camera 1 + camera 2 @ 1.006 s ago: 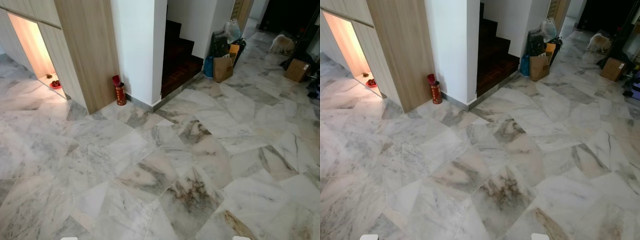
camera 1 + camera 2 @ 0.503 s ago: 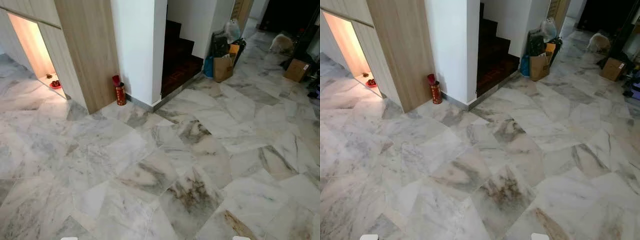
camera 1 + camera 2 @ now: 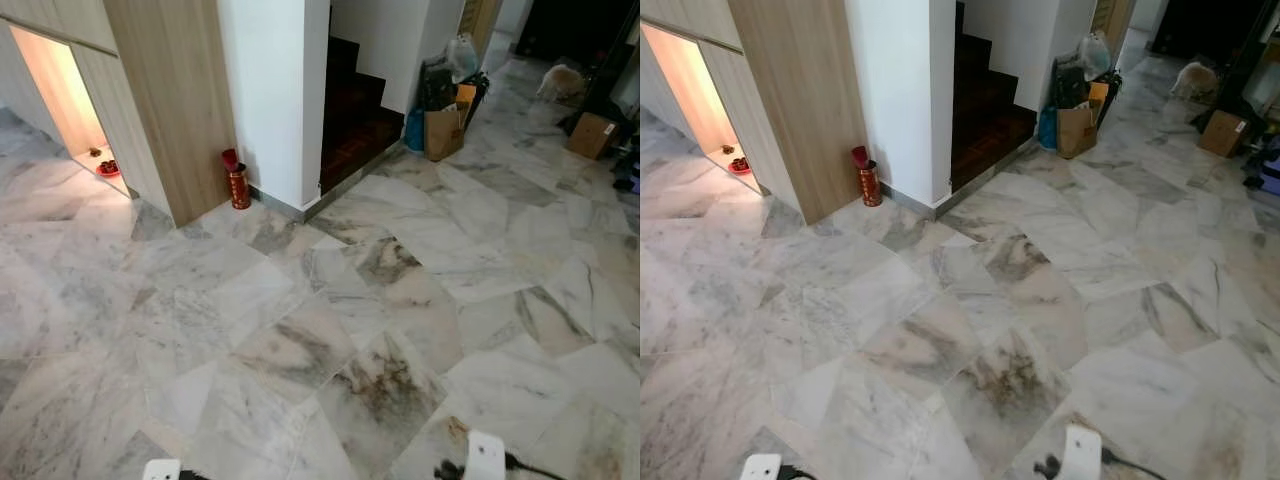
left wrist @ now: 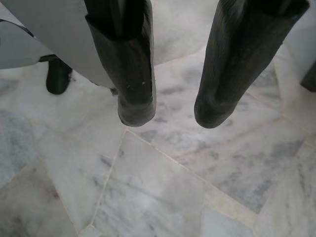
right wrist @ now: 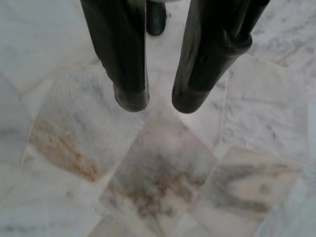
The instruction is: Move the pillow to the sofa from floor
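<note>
Grey-veined white marble floor (image 3: 330, 330) stretches ahead of me. My left gripper (image 4: 175, 112) hangs over the tiles, its two black fingers open with only floor between them. My right gripper (image 5: 160, 102) also points down at the marble, open with a narrower gap and nothing held. The white wrist parts of the left arm (image 3: 160, 468) and the right arm (image 3: 485, 455) poke into the bottom edge of the head views.
A red canister (image 3: 238, 185) stands at the foot of a white pillar (image 3: 275, 90) beside wood panelling. Dark stairs (image 3: 355, 120) rise behind. A paper bag (image 3: 443, 133), a cardboard box (image 3: 587, 135) and a pale furry animal (image 3: 560, 80) are at far right.
Both white wrist parts have risen further into the bottom of the head views, the right one more. The floor scene has barely shifted.
</note>
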